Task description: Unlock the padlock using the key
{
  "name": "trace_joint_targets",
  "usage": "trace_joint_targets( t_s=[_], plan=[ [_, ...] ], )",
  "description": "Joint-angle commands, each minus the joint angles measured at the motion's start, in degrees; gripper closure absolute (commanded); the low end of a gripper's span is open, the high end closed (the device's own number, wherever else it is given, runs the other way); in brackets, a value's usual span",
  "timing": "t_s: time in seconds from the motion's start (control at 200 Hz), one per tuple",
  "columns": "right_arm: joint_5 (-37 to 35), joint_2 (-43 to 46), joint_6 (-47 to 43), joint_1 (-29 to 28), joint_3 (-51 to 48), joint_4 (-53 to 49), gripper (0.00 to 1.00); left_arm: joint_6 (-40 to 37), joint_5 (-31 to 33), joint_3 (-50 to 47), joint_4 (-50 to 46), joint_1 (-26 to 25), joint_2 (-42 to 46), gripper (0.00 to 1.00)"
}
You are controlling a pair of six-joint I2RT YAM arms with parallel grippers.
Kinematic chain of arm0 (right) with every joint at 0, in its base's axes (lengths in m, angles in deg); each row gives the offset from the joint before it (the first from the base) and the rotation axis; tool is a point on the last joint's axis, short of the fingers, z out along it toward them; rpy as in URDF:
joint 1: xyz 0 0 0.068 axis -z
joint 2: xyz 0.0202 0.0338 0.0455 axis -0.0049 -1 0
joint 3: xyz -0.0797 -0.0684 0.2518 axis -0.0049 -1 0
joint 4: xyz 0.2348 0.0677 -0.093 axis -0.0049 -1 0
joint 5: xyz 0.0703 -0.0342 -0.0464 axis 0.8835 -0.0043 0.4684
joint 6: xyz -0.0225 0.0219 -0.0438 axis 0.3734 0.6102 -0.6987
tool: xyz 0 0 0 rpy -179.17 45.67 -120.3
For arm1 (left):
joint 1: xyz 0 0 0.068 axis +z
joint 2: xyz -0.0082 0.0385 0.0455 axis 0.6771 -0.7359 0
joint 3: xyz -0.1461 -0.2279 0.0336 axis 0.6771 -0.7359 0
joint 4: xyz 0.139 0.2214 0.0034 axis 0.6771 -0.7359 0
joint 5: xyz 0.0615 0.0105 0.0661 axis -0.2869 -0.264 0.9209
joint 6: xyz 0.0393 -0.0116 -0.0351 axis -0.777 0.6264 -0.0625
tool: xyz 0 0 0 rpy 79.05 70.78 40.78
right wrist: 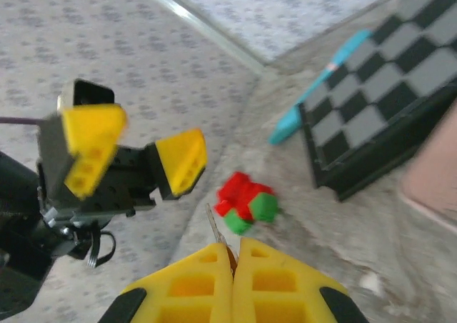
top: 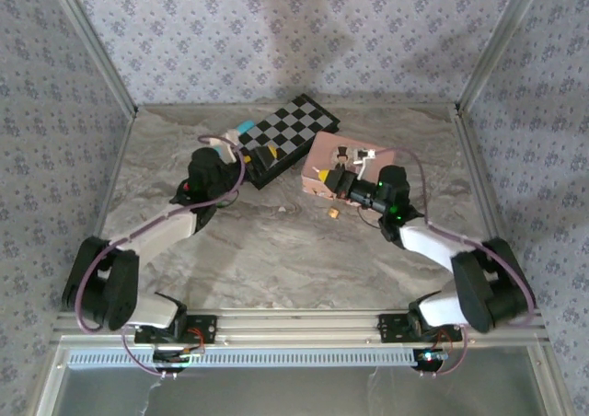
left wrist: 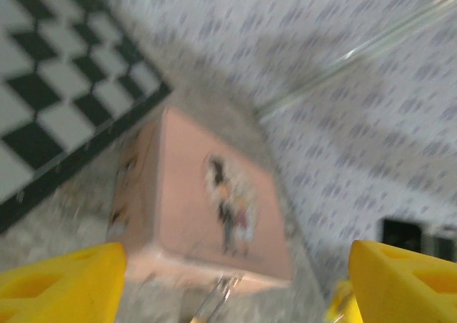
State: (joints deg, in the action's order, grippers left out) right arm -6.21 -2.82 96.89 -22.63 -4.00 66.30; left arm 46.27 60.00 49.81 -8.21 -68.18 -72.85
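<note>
Yellow right gripper (right wrist: 232, 250) fingers pressing together, pinching slim silver metal key (right wrist: 215, 226); blade blurring. Left gripper (right wrist: 139, 155) fingers standing spread, holding nothing. Pink rectangular picture tin (top: 324, 163) lying closed, contents hidden. Tiny brass-gold padlock (top: 333, 213) resting on grey marbled tabletop (top: 276, 250), just beside tin's near edge. Patterned wallpaper walls (top: 276, 29) enclosing table.

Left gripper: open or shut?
Open: the left gripper has its yellow fingers far apart, at opposite lower corners of its wrist view.
</note>
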Motion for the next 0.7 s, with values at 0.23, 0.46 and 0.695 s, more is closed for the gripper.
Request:
trace_joint_targets(
  t_s=[0.23, 0.46, 0.695],
  plan=[
    [-16.0, 19.9, -25.0, 8.2, 7.5, -54.3, 1.00, -19.3, -4.8, 16.4, -28.4, -11.7, -13.3, 0.23],
    [-17.7, 25.2, -27.7, 17.5, 10.1, -65.7, 1.00, -23.1, -7.4, 27.0, -36.1, -16.1, -25.9, 0.24],
    [-14.5, 27.2, -26.7, 21.0, 8.7, -63.0, 1.00, -24.8, -6.6, 34.5, -38.8, -19.2, -34.6, 0.25]
  ],
)
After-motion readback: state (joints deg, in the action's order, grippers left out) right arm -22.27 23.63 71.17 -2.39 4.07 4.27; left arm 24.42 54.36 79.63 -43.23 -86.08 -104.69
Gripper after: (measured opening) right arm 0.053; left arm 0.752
